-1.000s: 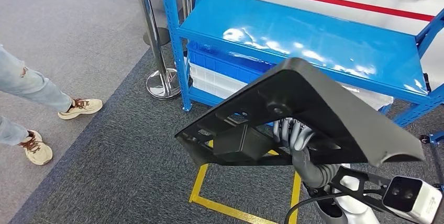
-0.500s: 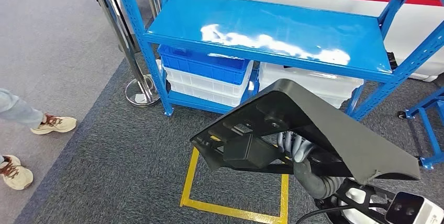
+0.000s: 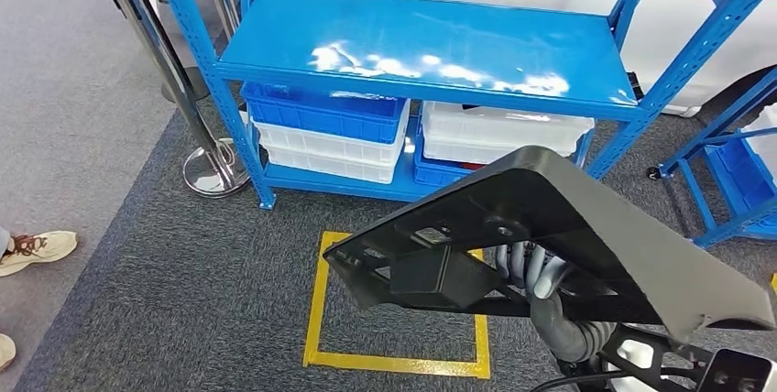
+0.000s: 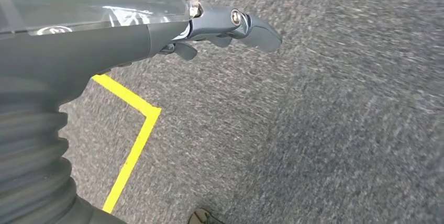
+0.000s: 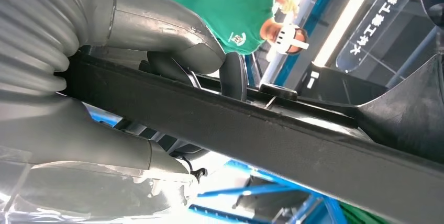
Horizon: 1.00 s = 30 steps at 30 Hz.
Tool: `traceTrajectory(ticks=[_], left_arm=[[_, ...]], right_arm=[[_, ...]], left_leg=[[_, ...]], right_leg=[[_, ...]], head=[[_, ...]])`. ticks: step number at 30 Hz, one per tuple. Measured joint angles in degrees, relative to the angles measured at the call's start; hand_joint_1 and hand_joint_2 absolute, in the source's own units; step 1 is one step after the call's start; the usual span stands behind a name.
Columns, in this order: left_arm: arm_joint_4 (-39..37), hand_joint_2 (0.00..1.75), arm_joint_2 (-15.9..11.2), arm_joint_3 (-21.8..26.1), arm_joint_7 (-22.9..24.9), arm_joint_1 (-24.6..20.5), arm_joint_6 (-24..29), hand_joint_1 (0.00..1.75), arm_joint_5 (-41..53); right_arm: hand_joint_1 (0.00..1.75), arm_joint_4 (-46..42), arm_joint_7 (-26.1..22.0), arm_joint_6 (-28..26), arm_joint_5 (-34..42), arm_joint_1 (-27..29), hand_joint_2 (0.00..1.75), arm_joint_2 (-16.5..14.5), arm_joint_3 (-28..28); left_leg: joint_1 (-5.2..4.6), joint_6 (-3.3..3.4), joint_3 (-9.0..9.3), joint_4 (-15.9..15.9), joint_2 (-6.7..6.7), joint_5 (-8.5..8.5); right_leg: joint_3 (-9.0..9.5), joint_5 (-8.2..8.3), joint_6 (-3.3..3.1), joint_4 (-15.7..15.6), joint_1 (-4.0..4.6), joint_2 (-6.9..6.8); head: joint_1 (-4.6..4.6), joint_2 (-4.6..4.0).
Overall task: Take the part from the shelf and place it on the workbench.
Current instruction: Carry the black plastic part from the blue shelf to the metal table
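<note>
The part [image 3: 586, 218] is a large black plastic panel with a boxy block and cut-outs on its underside. It hangs tilted in the air in front of me, low on the right of the head view. My right hand [image 3: 534, 273] grips it from underneath, fingers wrapped on its inner frame. In the right wrist view the hand [image 5: 131, 25] clamps a black bar of the part [image 5: 272, 140]. The blue shelf [image 3: 431, 39] stands ahead with its top board bare. My left hand [image 4: 157, 35] hangs over the grey carpet with nothing in it, fingers loosely apart.
Blue and white bins [image 3: 330, 122] sit on the shelf's lower level. A chrome barrier post [image 3: 197, 149] stands left of the shelf, and another blue rack [image 3: 733, 154] on the right. A yellow square [image 3: 321, 319] marks the carpet. A person's shoe [image 3: 37, 247] is at the left edge.
The whole picture has shifted: the camera turned, so the shelf now sits more centred and the person's shoes slid to the left edge. The part stays in my right hand.
</note>
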State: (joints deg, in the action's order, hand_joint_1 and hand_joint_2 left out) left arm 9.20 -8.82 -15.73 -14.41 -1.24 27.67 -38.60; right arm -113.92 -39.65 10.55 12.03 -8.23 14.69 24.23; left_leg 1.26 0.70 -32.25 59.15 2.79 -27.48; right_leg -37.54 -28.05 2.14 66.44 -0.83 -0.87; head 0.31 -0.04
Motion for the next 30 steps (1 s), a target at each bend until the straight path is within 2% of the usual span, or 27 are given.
traceTrajectory(ticks=[2, 3, 5, 7, 8, 10, 11, 12, 13, 14, 15, 17, 19, 21, 23, 25, 26, 27, 28, 29, 30], left_arm=[[0.0, 1.75, 0.0, 0.1, -0.1, 0.1, 0.1, 0.0, -0.4], [0.0, 1.75, -0.1, 0.2, -0.2, 0.2, 0.1, 0.0, -0.5], [0.0, 1.75, -0.1, 0.4, -0.4, 0.2, -0.1, 0.0, -0.6], [-0.1, 1.75, -0.3, 0.4, -0.6, 0.4, -0.6, 0.0, -0.4], [-0.1, 1.75, -0.4, 0.4, -0.6, 0.5, -1.0, 0.0, -0.2], [-0.2, 1.75, -0.5, 0.3, -0.4, 0.7, -1.6, 0.0, 0.3], [-0.3, 1.75, -0.5, 0.3, -0.2, 0.7, -1.9, 0.0, 0.6], [-0.3, 1.75, -0.5, 0.2, -0.1, 0.7, -2.0, 0.0, 0.8], [-0.3, 1.75, -0.5, 0.0, 0.0, 0.7, -2.2, 0.0, 0.9], [-0.3, 1.75, -0.5, -0.1, 0.0, 0.8, -2.3, 0.0, 1.0], [-0.3, 1.75, -0.5, -0.2, 0.0, 0.8, -2.4, 0.0, 1.1], [-0.4, 1.75, -0.5, -0.4, 0.3, 0.8, -2.6, 0.0, 1.5], [-0.5, 1.75, -0.4, -0.9, 0.8, 0.8, -3.1, 0.0, 1.9], [-0.5, 1.75, -0.1, -1.5, 1.3, 0.5, -3.5, 0.0, 2.5], [-0.5, 1.75, 0.2, -2.2, 1.9, 0.3, -3.6, 0.0, 2.9], [-0.5, 1.75, 0.3, -2.7, 2.2, 0.3, -3.7, 0.0, 3.1], [-0.5, 1.75, 0.4, -2.9, 2.3, 0.3, -3.6, 0.0, 3.1], [-0.5, 1.75, 0.5, -3.1, 2.4, 0.3, -3.6, 0.0, 3.1], [-0.5, 1.75, 0.6, -3.2, 2.4, 0.3, -3.6, 0.0, 3.0], [-0.5, 1.75, 0.7, -3.3, 2.5, 0.2, -3.5, 0.0, 2.8], [-0.5, 1.75, 0.9, -3.4, 2.6, 0.1, -3.4, 0.0, 2.7]], right_arm=[[1.69, -0.6, 0.0, -0.2, -0.3, 0.0, 1.75, 0.0, -0.4], [1.69, -0.8, 0.0, -0.3, -0.5, 0.1, 1.75, 0.0, -0.6], [1.69, -1.3, -0.1, -0.5, -0.9, 0.6, 1.75, 0.0, -1.0], [1.69, -1.9, -0.1, -0.3, -1.1, 1.3, 1.75, 0.0, -1.5], [1.69, -2.2, -0.1, 0.0, -1.3, 1.5, 1.75, 0.0, -1.8], [1.69, -2.6, -0.1, 1.0, -1.8, 2.0, 1.75, -0.2, -2.1], [1.69, -2.6, -0.1, 1.6, -2.0, 2.2, 1.75, -0.3, -2.2], [1.69, -2.6, -0.1, 2.1, -2.2, 2.3, 1.75, -0.5, -2.2], [1.69, -2.6, -0.1, 2.5, -2.3, 2.4, 1.75, -0.6, -2.2], [1.69, -2.6, -0.1, 2.9, -2.3, 2.4, 1.75, -0.7, -2.2], [1.69, -2.6, -0.1, 3.2, -2.4, 2.3, 1.75, -0.8, -2.2], [1.69, -2.6, -0.1, 3.7, -2.5, 2.2, 1.75, -1.2, -2.2], [1.69, -2.5, -0.1, 4.2, -2.9, 2.1, 1.75, -1.6, -2.1], [1.69, -2.3, -0.1, 5.0, -3.1, 2.0, 1.75, -1.9, -1.8], [1.69, -1.9, 0.0, 6.3, -2.5, 1.5, 1.75, -2.1, -1.2], [1.69, -1.2, 0.1, 7.6, -1.7, 0.9, 1.75, -2.3, -0.3], [1.69, -0.8, 0.2, 8.2, -1.4, 0.7, 1.75, -2.4, 0.1], [1.69, -0.3, 0.2, 8.9, -1.0, 0.6, 1.75, -2.5, 0.6], [1.69, 0.2, 0.2, 9.7, -0.5, 0.3, 1.75, -2.7, 1.2], [1.69, 0.6, 0.2, 10.7, 0.1, 0.0, 1.75, -2.8, 1.8], [1.69, 1.0, 0.2, 11.7, 0.7, -0.5, 1.75, -3.0, 2.4]], left_leg=[[-0.16, -0.43, 0.2, 0.0, 0.74, -0.16], [-0.22, -0.7, 0.27, -0.1, 1.12, -0.23], [-0.24, -1.41, 0.56, -0.3, 1.89, -0.3], [-0.12, -1.95, 0.54, 0.5, 1.01, -1.24], [-0.09, -2.08, -0.19, 2.5, 0.0, -2.56], [-0.01, -2.13, -3.36, 9.5, -1.93, -6.29], [-0.02, -2.17, -5.09, 13.2, -2.27, -7.68], [-0.02, -2.22, -6.18, 15.3, -2.41, -8.02], [-0.01, -2.24, -6.28, 15.3, -2.46, -7.19], [0.01, -2.23, -5.33, 13.1, -2.63, -5.34], [0.07, -2.2, -3.69, 9.3, -3.17, -3.09], [0.23, -1.98, -0.89, 2.9, -5.27, -0.7], [0.16, -1.5, -0.24, 1.1, -6.25, -0.77], [0.13, -0.83, -0.23, 0.8, -5.18, -0.5], [0.3, -0.18, -0.01, 0.3, -3.99, -0.18], [0.27, 0.16, 0.07, 0.1, -2.83, -0.09], [0.21, 0.22, 0.04, 0.1, -2.23, -0.11], [0.19, 0.23, 0.04, 0.1, -1.66, -0.15], [0.18, 0.19, 0.09, 0.1, -1.09, -0.21], [0.16, 0.13, 0.19, 0.1, -0.57, -0.28], [0.14, 0.05, 0.34, 0.1, -0.08, -0.37]], right_leg=[[3.08, 1.87, -0.75, -6.1, 0.63, -1.46], [3.55, 1.93, -1.13, -7.2, 0.94, -1.76], [3.51, 2.05, -1.87, -7.6, 1.22, -0.87], [3.93, 2.47, -2.63, -8.4, 0.99, -0.02], [4.16, 2.68, -3.02, -8.7, 0.83, 0.35], [4.25, 2.8, -3.49, -8.9, 0.77, 1.14], [4.21, 2.79, -3.56, -8.9, 0.83, 1.67], [4.21, 2.78, -3.59, -8.8, 0.89, 2.26], [4.21, 2.74, -3.57, -8.6, 0.92, 2.9], [4.23, 2.64, -3.51, -8.4, 0.9, 3.57], [4.2, 2.47, -3.36, -8.1, 0.86, 4.21], [3.66, 2.05, -2.84, -7.1, 0.88, 5.38], [2.89, 2.05, -2.2, -6.5, 0.81, 6.39], [2.53, 2.21, -1.61, -6.4, 0.65, 6.99], [1.5, 0.82, -0.98, -4.3, 0.72, 5.07], [-1.57, -2.46, -0.36, 2.1, 0.57, 2.24], [-3.39, -3.89, -0.13, 5.7, 0.38, 1.59], [-4.62, -4.46, 0.01, 8.1, 0.22, 1.29], [-4.88, -3.95, 0.04, 8.5, 0.13, 1.11], [-4.03, -2.51, -0.06, 6.7, 0.09, 0.92], [-2.21, -0.48, -0.31, 3.2, 0.17, 0.46]], head=[[-0.01, 0.0], [-0.02, 0.0], [-0.04, 0.0], [-0.07, 0.0], [-0.09, 0.0], [-0.12, 0.0], [-0.13, 0.0], [-0.13, 0.0], [-0.13, 0.0], [-0.13, 0.0], [-0.13, 0.0], [-0.1, 0.0], [-0.07, 0.0], [-0.07, 0.0], [0.13, 0.0], [0.31, 0.0], [0.31, 0.0], [0.31, 0.0], [0.31, 0.0], [0.31, 0.0], [0.31, 0.0]])
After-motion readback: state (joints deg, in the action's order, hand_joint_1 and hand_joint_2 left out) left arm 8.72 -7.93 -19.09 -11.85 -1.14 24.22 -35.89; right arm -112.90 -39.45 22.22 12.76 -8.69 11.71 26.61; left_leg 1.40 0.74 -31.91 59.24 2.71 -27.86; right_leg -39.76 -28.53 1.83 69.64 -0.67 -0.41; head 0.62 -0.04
